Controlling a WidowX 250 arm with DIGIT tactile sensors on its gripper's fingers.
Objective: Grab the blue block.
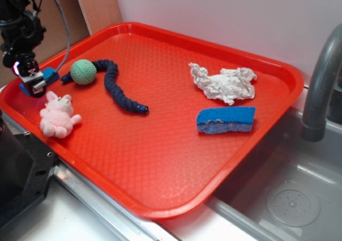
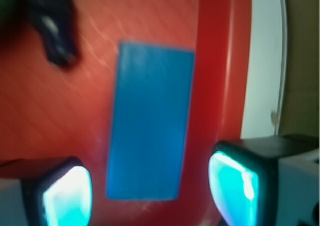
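The blue block point(image 2: 149, 121) lies flat on the red tray point(image 2: 65, 121) close to its raised rim. In the exterior view only a bit of the blue block point(image 1: 49, 74) shows at the tray's far left, behind my gripper point(image 1: 35, 86). In the wrist view my gripper point(image 2: 150, 196) is open above the block. Its two cyan-lit fingertips point(image 2: 67, 196) stand on either side of the block's near end, with a gap on each side. Nothing is held.
A pink plush toy point(image 1: 57, 116) lies just in front of the gripper. A green ball point(image 1: 83, 71) and a dark blue rope point(image 1: 118, 86) lie to its right. Crumpled paper point(image 1: 224, 83) and a blue sponge point(image 1: 226, 119) sit further right. A sink and faucet point(image 1: 320, 86) border the tray point(image 1: 160, 145).
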